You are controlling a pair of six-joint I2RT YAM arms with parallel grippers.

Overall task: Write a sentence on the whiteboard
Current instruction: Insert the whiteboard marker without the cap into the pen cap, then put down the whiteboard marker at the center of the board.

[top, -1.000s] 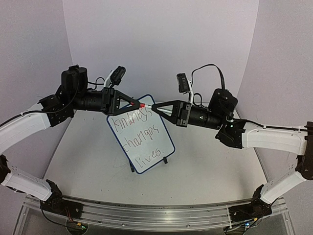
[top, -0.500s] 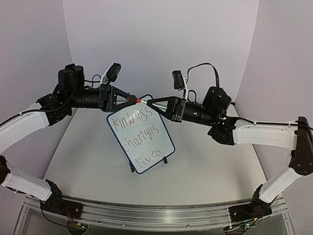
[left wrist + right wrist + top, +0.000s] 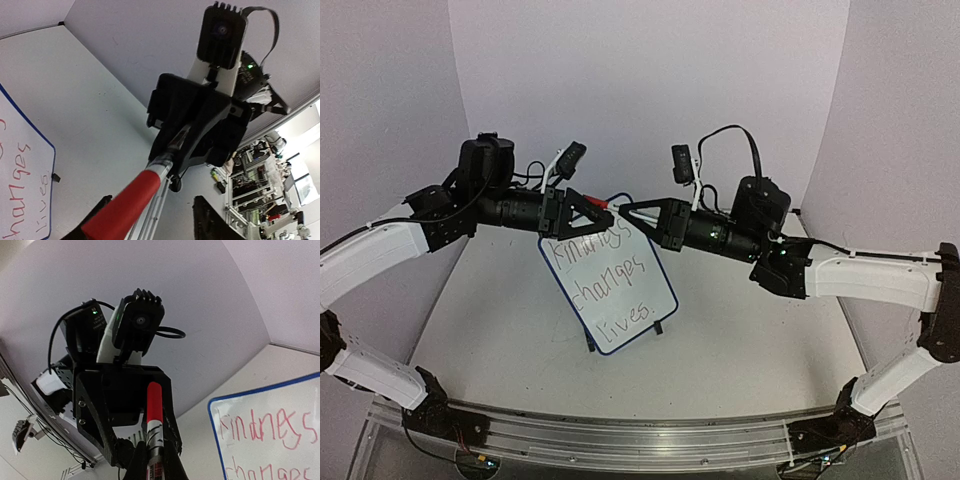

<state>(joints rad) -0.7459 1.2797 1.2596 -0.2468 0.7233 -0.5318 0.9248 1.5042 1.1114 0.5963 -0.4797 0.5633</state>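
The whiteboard stands tilted on the table in the top view, blue-framed, with the red sentence "kindness changes lives" in three lines. Above its top edge the two grippers meet tip to tip. My right gripper is shut on the body of a marker, whose red cap points into my left gripper. The left jaws stand apart, with the cap lying between them nearer the left finger. Parts of the whiteboard show in both wrist views.
White walls close in the table at the back and both sides. An aluminium rail with the arm bases runs along the near edge. The board's black feet rest mid-table.
My left gripper was shut on the red cap and has opened around it. Both arms have shifted slightly, the meeting point staying above the board's top edge. The right grip is unchanged.
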